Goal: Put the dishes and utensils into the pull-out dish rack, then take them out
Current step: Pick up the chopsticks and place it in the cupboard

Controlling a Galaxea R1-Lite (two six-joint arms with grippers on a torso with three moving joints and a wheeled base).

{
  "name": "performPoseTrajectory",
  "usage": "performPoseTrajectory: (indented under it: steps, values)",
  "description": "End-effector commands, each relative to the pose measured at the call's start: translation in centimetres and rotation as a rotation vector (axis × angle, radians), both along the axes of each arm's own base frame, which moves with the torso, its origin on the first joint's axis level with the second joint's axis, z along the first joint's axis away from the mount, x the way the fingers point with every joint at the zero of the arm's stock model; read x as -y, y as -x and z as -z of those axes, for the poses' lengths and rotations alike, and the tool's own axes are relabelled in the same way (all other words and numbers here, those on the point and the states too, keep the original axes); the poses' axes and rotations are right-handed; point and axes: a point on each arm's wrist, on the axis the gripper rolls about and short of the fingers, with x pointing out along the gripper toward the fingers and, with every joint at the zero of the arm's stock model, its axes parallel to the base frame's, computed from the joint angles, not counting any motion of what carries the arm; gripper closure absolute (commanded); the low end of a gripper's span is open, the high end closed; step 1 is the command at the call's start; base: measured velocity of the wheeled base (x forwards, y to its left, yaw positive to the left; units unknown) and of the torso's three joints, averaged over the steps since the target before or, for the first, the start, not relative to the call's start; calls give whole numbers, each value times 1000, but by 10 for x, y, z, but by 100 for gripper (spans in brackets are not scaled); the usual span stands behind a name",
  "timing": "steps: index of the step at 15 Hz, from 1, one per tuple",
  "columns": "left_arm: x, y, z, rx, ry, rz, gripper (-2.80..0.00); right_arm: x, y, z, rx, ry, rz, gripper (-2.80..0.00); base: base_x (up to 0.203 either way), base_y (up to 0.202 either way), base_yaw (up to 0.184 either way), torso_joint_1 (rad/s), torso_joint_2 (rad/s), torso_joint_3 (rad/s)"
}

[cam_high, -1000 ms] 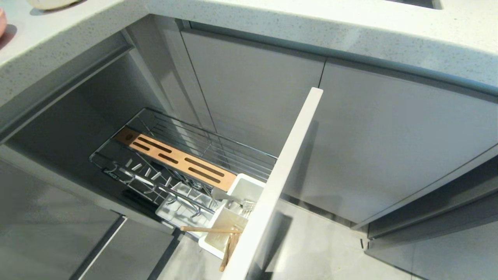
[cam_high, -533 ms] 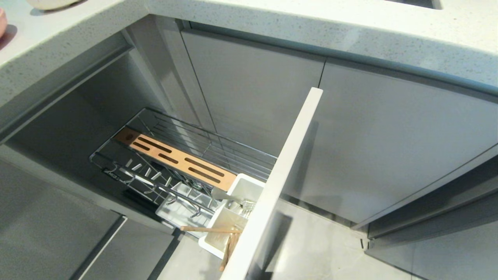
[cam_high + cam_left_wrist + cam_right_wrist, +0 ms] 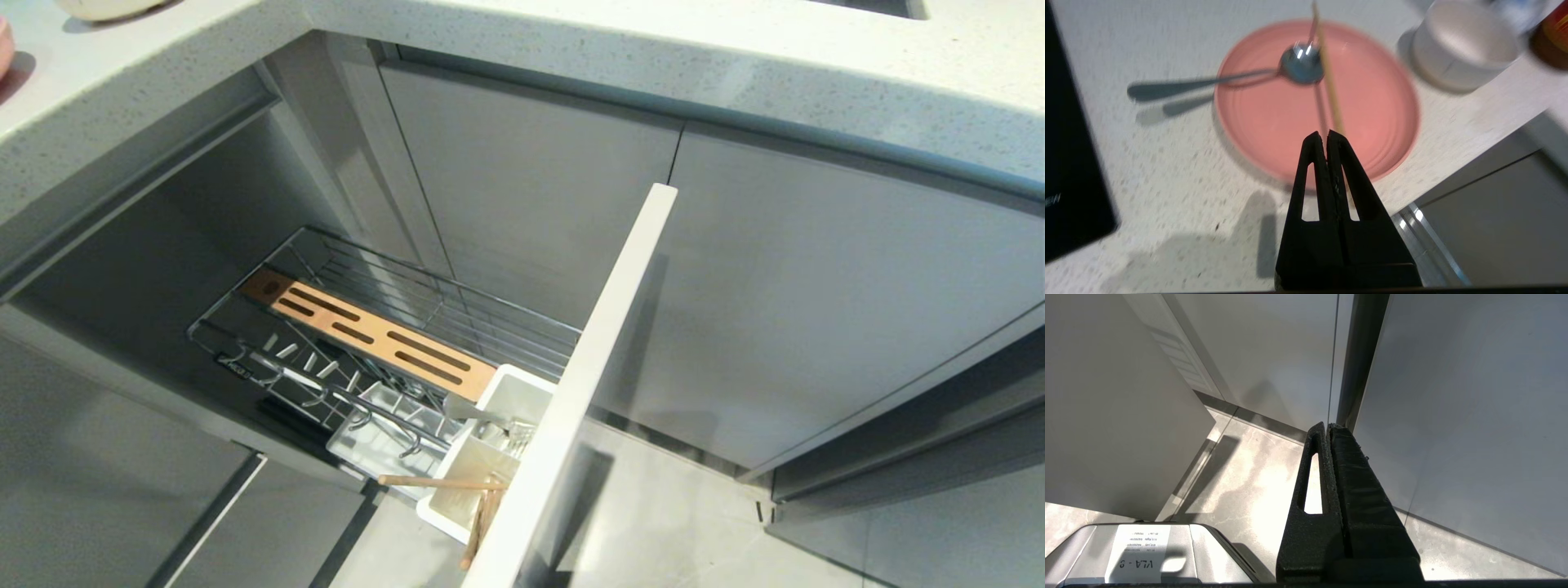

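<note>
- Pincer of the left arm (image 3: 1327,134) is clenched on nothing; one thin light-wood chopstick (image 3: 1327,77) lies across the plate, partly hidden behind the pincer; the pincer hangs above the near rim of the plate, over the speckled white surface (image 3: 1180,171).
- Plate (image 3: 1278,122), salmon-pink, wide and flat, lies on that surface close to its edge.
- Spoon (image 3: 1216,79), grey metal, rests with its bowl on the plate and its long handle reaching off the rim onto the surface; the chopstick crosses just beside the spoon's bowl.
- Bowl (image 3: 1461,45), small, white and round, stands on the surface just beyond the plate, apart from it.
- Black slab (image 3: 1073,143) lies at the other side of the surface, well apart from the plate.
- Pincer of the right arm (image 3: 1328,425) is clenched on nothing, parked low by the grey cabinet doors (image 3: 1453,416) above the floor.
- Pull-out dish rack (image 3: 392,327) stands drawn out in the head view, its pale front panel (image 3: 588,384) on edge; the wooden strip (image 3: 367,333) lies along the wire basket.
- White cutlery caddy (image 3: 490,465) just behind the panel has another light-wood stick (image 3: 441,482) lying across its rim.
- Compared with the earlier head views, nothing in the rack has shifted, and neither arm shows there.
</note>
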Motion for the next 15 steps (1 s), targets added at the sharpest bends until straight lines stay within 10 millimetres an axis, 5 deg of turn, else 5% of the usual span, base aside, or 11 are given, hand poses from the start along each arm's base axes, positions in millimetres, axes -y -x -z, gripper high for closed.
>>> performPoseTrajectory:
  steps: [1, 6, 7, 15]
  values:
    - [-12, -24, 4, -108, 40, -17, 0, 0, 0, 0, -2, 0, -1, 0, 0, 0, 0, 0, 0, 0]
    - [-27, -55, 10, -198, 51, -67, 0, 0, 0, 0, -2, 0, -1, 0, 0, 0, 0, 0, 0, 0]
    - [-27, -56, 10, -198, 51, -66, -280, 0, 0, 0, -2, 0, -1, 0, 0, 0, 0, 0, 0, 0]
    - [-27, -76, 15, -248, 62, 20, -280, 0, 0, 0, -2, 0, -1, 0, 0, 0, 0, 0, 0, 0]
